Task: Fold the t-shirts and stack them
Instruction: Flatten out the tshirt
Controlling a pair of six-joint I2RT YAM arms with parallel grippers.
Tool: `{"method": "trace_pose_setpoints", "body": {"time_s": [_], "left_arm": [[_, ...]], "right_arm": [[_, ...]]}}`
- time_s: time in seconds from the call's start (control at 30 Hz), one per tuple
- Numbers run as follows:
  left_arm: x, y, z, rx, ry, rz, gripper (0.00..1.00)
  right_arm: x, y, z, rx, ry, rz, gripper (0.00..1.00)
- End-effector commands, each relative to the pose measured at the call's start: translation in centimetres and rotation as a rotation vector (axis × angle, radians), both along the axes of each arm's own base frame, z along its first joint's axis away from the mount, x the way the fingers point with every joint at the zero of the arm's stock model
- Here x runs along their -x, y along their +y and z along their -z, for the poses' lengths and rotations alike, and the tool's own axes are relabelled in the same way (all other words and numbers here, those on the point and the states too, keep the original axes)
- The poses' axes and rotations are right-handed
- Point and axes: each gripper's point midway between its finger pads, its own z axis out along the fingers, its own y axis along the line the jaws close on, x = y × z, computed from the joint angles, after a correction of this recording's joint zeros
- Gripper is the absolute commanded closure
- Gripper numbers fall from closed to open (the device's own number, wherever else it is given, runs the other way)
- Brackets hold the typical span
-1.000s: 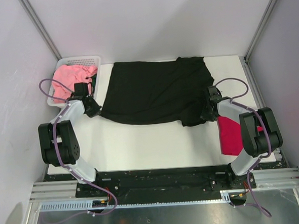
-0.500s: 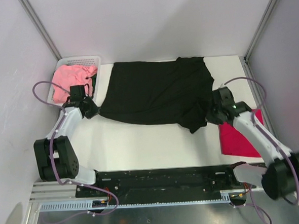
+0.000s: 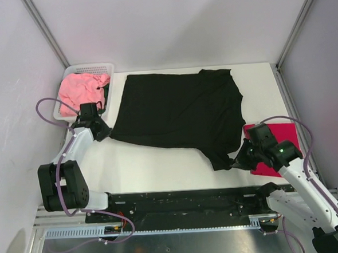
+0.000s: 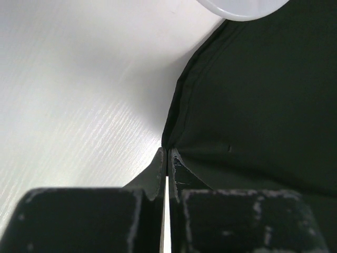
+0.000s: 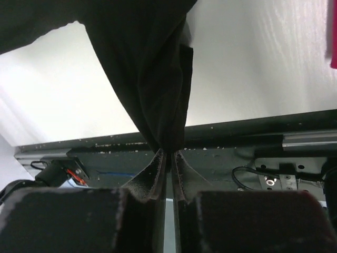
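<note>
Plainly, the black t-shirt (image 3: 179, 111) is light, limp cloth. It will sag and crease rather than hold a shape, and we expect it to slide easily over the smooth table (image 3: 159, 161). We judge it best taken at hems and corners, at two points at once, with even tension between them.

That is how it is held now. The left gripper (image 3: 102, 132) has its jaws pressed together on one near corner, and the cloth spreads flat ahead of it and to its right. The right gripper (image 3: 240, 159) pinches a gathered fold at the other near corner, and the shirt stretches away ahead of it and to its left. The red t-shirt (image 3: 284, 134) lies flat to the right of the right gripper, partly under that arm. The pink t-shirt (image 3: 78, 89) sits crumpled in the basket (image 3: 91, 68), just beyond the left gripper.

The overhead view gives us the shirt's whole outline, which is skewed, with the right near corner dragged out into a point. It shows the right pinch but not the left.

The left wrist view shows the stitched hem running straight into the closed jaws, a thin bite right at the edge.

The right wrist view shows the cloth drawn into a narrow, bunched strand entering the jaws. The table's near edge and the dark frame rail appear around it, which suggests that corner is lifted clear of the surface.
</note>
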Motion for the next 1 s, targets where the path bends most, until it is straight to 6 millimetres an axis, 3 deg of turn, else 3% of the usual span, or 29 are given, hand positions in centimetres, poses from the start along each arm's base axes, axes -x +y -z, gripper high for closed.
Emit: {"method": "trace_pose_setpoints", "body": {"time_s": [0.0, 0.13, 0.27, 0.37, 0.53, 0.73, 0.83, 0.97], "left_arm": [[-0.1, 0.7, -1.0, -0.04, -0.026, -0.021, 1.0], [-0.2, 0.6, -0.8, -0.035, -0.022, -0.01, 0.94], [-0.3, -0.7, -2.3, -0.037, -0.064, 0.061, 0.47], [-0.4, -4.6, -4.6, -0.058, -0.125, 0.21, 0.37], [2.9, -14.5, -5.7, -0.001, -0.165, 0.505, 0.42], [10.3, -27.9, -3.1, 0.096, -0.096, 0.905, 0.53], [13.7, -32.6, -1.5, 0.101, -0.048, 1.057, 0.56], [17.4, -36.5, 0.6, 0.105, 0.02, 1.203, 0.57]], "right_arm": [[0.4, 1.7, -0.2, -0.061, 0.045, -0.037, 0.89], [-1.9, 3.4, -0.1, -0.065, 0.0, -0.09, 0.81], [-4.8, 3.5, -0.5, 0.025, -0.046, -0.138, 0.63], [-6.7, 1.7, -0.9, 0.107, -0.071, -0.107, 0.53], [-7.1, -2.9, -0.7, 0.173, -0.08, 0.022, 0.53], [-5.4, -4.0, 1.8, 0.141, -0.059, 0.105, 0.61], [-5.1, -4.0, 2.6, 0.132, -0.052, 0.118, 0.63], [-4.9, -3.9, 2.6, 0.121, -0.065, 0.112, 0.63]]}}
